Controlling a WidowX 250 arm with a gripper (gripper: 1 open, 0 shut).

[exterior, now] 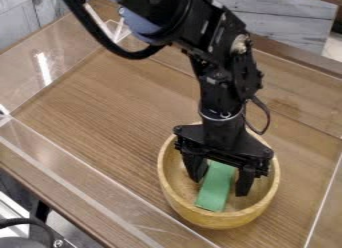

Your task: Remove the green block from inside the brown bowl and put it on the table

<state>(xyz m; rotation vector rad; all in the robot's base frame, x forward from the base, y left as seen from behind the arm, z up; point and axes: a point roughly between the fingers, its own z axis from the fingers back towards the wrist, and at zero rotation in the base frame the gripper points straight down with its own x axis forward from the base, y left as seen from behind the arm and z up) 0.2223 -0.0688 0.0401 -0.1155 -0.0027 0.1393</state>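
The bowl [219, 203] sits on the table [107, 102] near its front right corner, with the block [214, 188] lying inside it between the 2 spread fingers of the gripper [218, 178] directly above.

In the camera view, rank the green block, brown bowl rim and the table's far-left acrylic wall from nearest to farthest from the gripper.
1. Green block, between the open fingers of the gripper.
2. Brown bowl, its rim ringing the fingers.
3. Acrylic wall, far upper left.
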